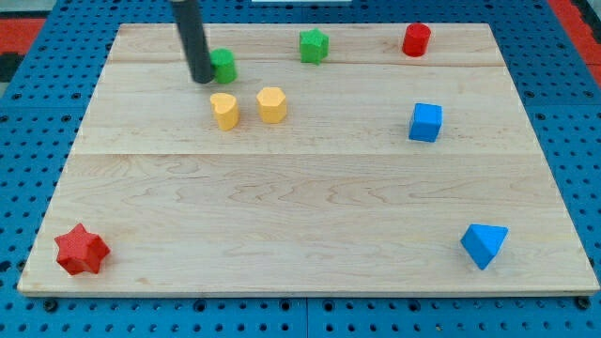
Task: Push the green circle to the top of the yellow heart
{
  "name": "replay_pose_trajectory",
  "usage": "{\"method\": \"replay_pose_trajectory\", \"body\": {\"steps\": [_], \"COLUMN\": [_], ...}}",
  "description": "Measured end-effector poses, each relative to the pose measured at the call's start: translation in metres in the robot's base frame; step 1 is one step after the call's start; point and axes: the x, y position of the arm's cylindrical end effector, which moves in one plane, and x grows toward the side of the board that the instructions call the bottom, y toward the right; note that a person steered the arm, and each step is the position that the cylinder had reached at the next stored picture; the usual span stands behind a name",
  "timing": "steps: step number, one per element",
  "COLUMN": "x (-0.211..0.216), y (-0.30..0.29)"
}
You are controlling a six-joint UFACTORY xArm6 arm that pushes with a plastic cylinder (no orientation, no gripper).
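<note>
The green circle (pixel 223 65) sits near the view's top left, just above the yellow heart (pixel 223 110). My tip (pixel 201 79) is at the green circle's left side, touching or nearly touching it; the dark rod hides the circle's left edge. The yellow heart lies right below the circle, a small gap apart.
A yellow hexagon (pixel 271 103) sits right of the heart. A green block (pixel 314 45) and a red cylinder (pixel 416 39) are along the top. A blue cube (pixel 425 122) is at the right, a blue triangle (pixel 484 245) at bottom right, a red star (pixel 81 250) at bottom left.
</note>
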Motion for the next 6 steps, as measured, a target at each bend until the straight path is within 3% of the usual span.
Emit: {"method": "replay_pose_trajectory", "body": {"steps": [1,2,3,4,5,6], "x": [-0.032,-0.048,-0.092,-0.099,-0.090,-0.071], "y": [0.033,-0.011,-0.028,-0.001,0.064,0.058]}}
